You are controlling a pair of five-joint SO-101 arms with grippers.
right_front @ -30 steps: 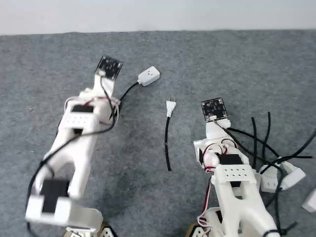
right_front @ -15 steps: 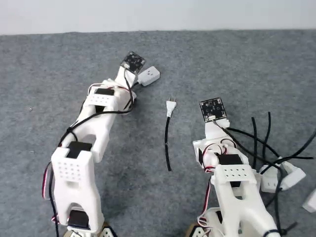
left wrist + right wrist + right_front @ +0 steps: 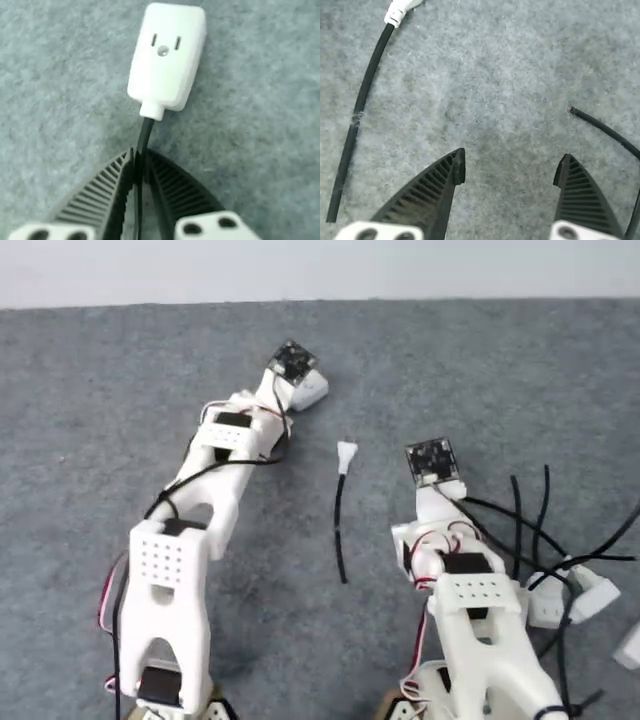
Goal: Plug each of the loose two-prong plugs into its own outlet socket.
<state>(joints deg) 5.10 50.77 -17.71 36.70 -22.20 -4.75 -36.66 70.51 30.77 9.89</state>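
1. At the far side of the desk (image 3: 100, 390), the outlet socket (image 3: 167, 55) lies face up.
2. The left gripper (image 3: 140, 156) has its fingers clenched on the socket's black cord (image 3: 145, 132).
3. The plug (image 3: 346, 453) lies between the arms, near the right gripper (image 3: 512, 160), whose fingers are released.

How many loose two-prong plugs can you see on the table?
1: the plug lies between the left arm and right arm, its cord trailing back. Others may be hidden in the cable tangle beside the right arm.

I count two arms (image 3: 190, 530) (image 3: 475, 605), one plug (image 3: 346, 453), one socket (image 3: 167, 55) towards the far edge, and what look like three more sockets (image 3: 590, 595) at the tabletop's right edge.
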